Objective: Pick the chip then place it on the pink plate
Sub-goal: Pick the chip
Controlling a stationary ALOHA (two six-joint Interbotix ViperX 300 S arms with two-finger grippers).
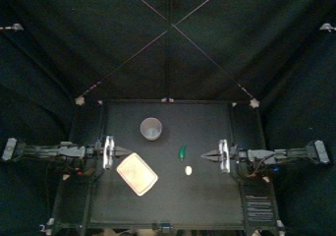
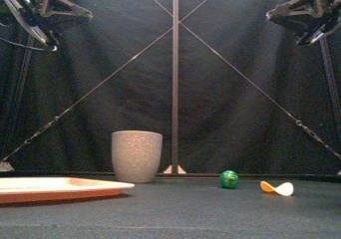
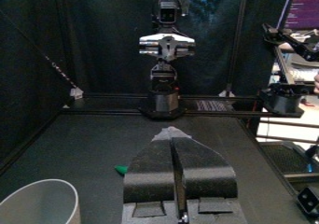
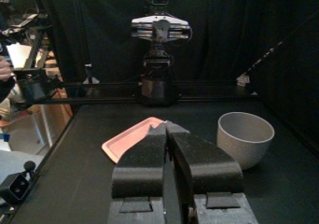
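Observation:
The chip (image 1: 188,169) is a small pale curved piece on the table right of centre; in the front view the chip (image 2: 277,188) shows an orange edge. The pink plate (image 1: 137,172) lies flat at the front left, also visible as the plate (image 2: 60,188) and the plate (image 4: 131,139). My left gripper (image 1: 110,153) hovers at the table's left side and my right gripper (image 1: 221,154) at its right, both high above the table. In the wrist views the left gripper (image 3: 174,133) and right gripper (image 4: 166,126) are shut with nothing held. The chip is hidden in both wrist views.
A tall grey speckled cup (image 1: 151,130) stands behind the plate, also seen as the cup (image 2: 136,155) and the cup (image 4: 245,137). A small green toy (image 1: 183,153) sits just behind the chip, seen too as the green toy (image 2: 229,179).

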